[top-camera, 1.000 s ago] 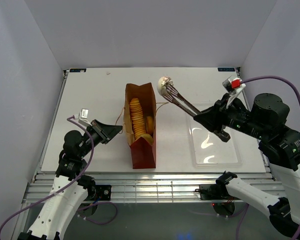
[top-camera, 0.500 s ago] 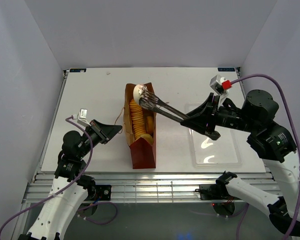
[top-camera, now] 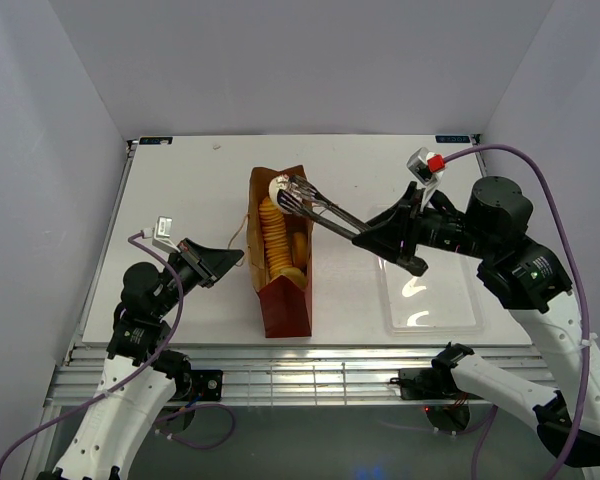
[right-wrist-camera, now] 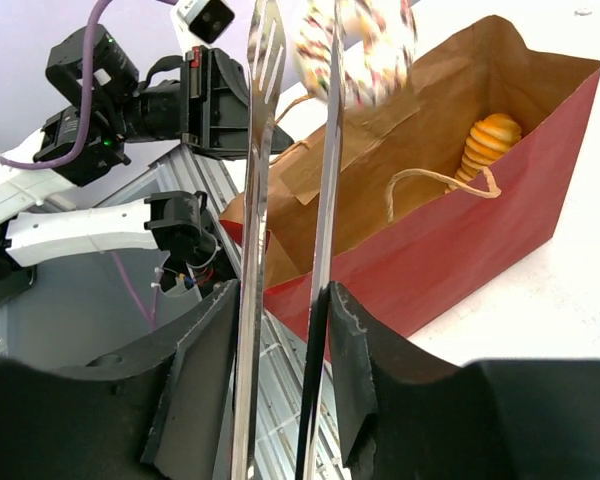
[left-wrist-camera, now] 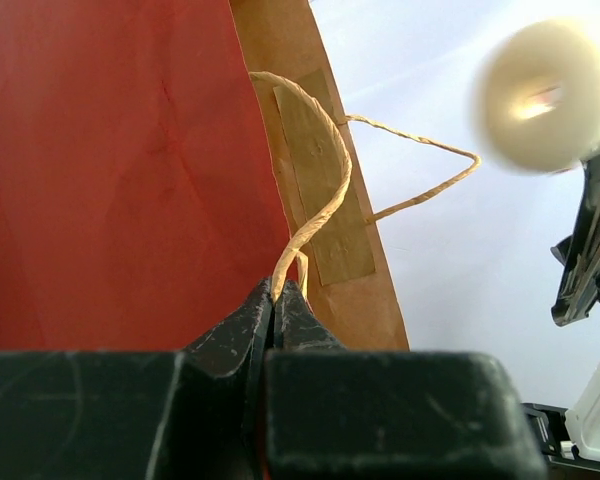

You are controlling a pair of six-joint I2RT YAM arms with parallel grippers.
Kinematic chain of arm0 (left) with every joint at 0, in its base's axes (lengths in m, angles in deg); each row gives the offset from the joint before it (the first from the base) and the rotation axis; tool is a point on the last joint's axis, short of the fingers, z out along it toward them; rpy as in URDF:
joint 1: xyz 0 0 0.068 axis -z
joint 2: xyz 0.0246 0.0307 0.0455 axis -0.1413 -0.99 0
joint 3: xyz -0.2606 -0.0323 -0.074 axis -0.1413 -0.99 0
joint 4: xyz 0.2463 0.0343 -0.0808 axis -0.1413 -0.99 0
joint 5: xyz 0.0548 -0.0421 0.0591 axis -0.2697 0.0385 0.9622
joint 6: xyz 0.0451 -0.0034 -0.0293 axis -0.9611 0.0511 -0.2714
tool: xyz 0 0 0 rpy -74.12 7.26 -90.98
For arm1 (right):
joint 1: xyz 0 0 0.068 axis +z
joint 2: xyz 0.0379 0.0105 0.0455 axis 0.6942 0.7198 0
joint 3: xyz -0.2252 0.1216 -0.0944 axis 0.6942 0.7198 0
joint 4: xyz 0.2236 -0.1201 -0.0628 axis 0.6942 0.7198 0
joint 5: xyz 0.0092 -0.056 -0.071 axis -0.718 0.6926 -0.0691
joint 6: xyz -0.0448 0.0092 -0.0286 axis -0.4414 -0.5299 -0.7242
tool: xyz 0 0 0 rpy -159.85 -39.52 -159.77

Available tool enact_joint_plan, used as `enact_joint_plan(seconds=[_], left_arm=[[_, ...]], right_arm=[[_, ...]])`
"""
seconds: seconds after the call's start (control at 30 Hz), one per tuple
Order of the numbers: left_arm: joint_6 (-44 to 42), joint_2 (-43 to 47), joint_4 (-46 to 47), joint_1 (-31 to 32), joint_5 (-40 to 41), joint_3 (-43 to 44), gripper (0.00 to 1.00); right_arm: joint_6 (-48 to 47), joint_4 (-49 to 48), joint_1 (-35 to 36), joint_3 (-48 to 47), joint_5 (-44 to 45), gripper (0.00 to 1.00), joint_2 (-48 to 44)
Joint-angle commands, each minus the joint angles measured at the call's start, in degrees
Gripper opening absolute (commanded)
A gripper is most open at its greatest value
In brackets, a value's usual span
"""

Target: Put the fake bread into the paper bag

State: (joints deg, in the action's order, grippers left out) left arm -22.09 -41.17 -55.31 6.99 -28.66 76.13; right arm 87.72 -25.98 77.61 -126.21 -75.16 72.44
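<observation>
Both wrist views show my left jaws pinched shut on a twine handle (left-wrist-camera: 318, 205) of the kraft paper bag (top-camera: 286, 305). The bag sits mid-table (top-camera: 180, 190), its red end towards the near edge. My right jaws are clamped on the metal tongs (right-wrist-camera: 325, 180). The tongs pinch a round, whitish, streaked pastry (top-camera: 279, 187) over the bag's open far end. A ridged golden loaf (top-camera: 271, 235) lies inside.

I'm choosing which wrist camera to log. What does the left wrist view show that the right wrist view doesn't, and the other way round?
Only the left wrist: a close view of the left gripper shut on the twine handle. Only the right wrist: the loaf inside the paper bag. Both: the bag, both grippers, the tongs and the pastry.
</observation>
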Motion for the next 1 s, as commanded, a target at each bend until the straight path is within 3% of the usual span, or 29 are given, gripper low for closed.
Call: enact_joint_plan(seconds=[0.0, 0.43, 0.67, 0.8, 0.97], left_arm=[[-0.53, 0.54, -0.84, 0.09, -0.58, 1.76, 0.12], [-0.71, 0.80, -1.19, 0.09, -0.84, 2.28, 0.12], [-2.20, 1.24, -2.95, 0.09, -0.49, 4.39, 0.29], [-2.82, 1.59, -3.83, 0.09, -0.31, 5.54, 0.50], [-3.70, 1.68, -4.88, 0.09, -0.14, 6.86, 0.63]], right_arm=[[0.40, -4.10, -0.16, 0.44, 1.29, 0.46, -0.33], [0.40, -4.98, -0.16, 1.93, 1.64, 0.49, -0.24], [0.83, -5.34, -0.16, 2.02, 2.35, 0.49, -0.86], [1.10, -5.60, -0.16, 1.93, 2.70, 0.49, -1.04], [1.36, -5.69, -0.16, 1.93, 2.61, 0.48, -0.95]])
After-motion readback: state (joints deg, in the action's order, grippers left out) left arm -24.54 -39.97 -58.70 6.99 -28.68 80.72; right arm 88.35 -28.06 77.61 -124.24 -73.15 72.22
